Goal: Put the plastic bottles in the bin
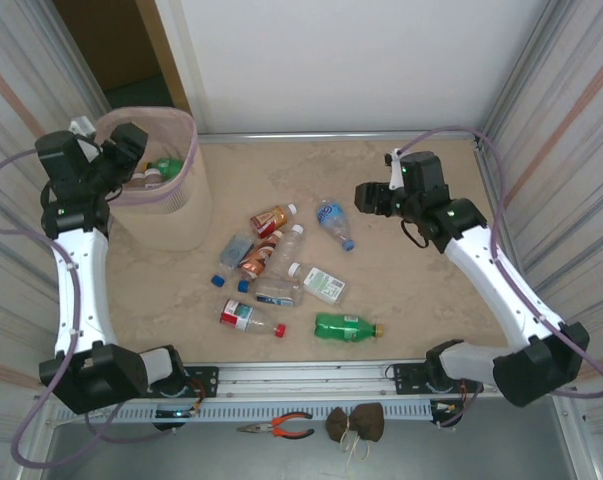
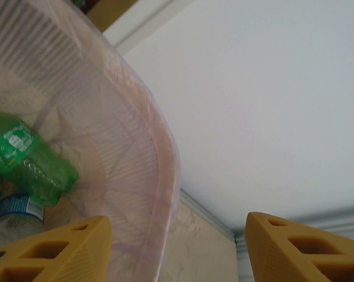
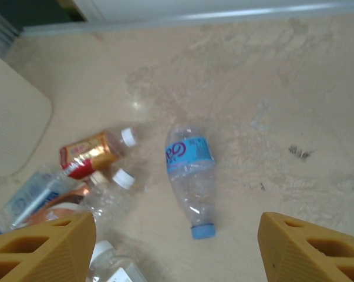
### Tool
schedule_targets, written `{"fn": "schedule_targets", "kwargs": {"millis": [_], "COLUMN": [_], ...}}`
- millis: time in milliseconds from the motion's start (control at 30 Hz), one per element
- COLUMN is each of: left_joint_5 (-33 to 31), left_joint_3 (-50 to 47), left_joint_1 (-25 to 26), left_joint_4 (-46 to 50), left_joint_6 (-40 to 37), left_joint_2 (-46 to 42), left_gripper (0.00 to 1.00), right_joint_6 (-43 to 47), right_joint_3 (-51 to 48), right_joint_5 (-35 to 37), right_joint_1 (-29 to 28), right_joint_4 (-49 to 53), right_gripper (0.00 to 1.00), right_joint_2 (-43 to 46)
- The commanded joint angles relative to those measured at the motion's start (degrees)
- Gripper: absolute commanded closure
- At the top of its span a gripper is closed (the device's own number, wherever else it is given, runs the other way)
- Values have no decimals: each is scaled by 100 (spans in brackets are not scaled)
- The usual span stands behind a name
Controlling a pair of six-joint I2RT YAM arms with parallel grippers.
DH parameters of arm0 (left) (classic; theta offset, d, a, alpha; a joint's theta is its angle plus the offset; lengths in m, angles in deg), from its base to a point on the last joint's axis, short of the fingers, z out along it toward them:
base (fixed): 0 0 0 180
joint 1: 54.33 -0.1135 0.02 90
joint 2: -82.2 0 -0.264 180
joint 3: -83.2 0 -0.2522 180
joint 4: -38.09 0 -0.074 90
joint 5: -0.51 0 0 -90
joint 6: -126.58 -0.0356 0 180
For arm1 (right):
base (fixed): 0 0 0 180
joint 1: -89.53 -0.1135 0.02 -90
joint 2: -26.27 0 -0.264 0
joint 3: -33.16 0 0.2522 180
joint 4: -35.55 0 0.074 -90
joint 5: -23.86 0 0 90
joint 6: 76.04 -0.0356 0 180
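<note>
Right fingers (image 3: 41, 247) spread empty over the blue-capped bottle (image 3: 190, 176) lying on the bench (image 3: 270, 88), probably light, crushable and slick, so pinch its labelled middle, while left fingers (image 2: 59, 252) gape empty above the far-left bin (image 2: 162, 176).

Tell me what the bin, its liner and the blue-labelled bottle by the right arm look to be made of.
The bin looks like rigid matte beige plastic, given its finely ribbed wall. The liner is thin pale pink film, probably plastic: the ribbing shows through it. The blue-labelled bottle is clear glossy plastic, dented, with a blue cap.
</note>
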Motion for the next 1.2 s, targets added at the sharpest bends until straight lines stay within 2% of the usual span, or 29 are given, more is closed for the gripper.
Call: {"fn": "schedule_targets", "kwargs": {"millis": [0, 200, 433, 533, 833, 1167], "left_joint_5": [631, 615, 937, 1083, 1214, 1218], "left_joint_3": [-371, -899, -1629, -1797, -1904, -1264], "left_joint_1": [-28, -25, -28, -33, -25, -32], "left_joint_4": [-119, 271, 29, -28, -33, 217], "left_joint_6": [-568, -890, -890, -860, -798, -1132], "left_joint_2": [-285, -664, -1063, -1130, -1164, -872], "left_gripper": [38, 38, 36, 36, 37, 37], "right_joint_6": [267, 599, 1154, 1205, 1206, 1272], "right_joint_3": [-165, -120, 30, 183, 439, 747], "right_joint_5": [-175, -218, 705, 877, 888, 657], "right_joint_1": [29, -124, -777, -922, -868, -723], "right_joint_4": [200, 559, 790, 846, 678, 596], "right_gripper": [30, 36, 38, 41, 43, 46], "right_joint_2": [-340, -1350, -2499, -2961, -3571, -3903]}}
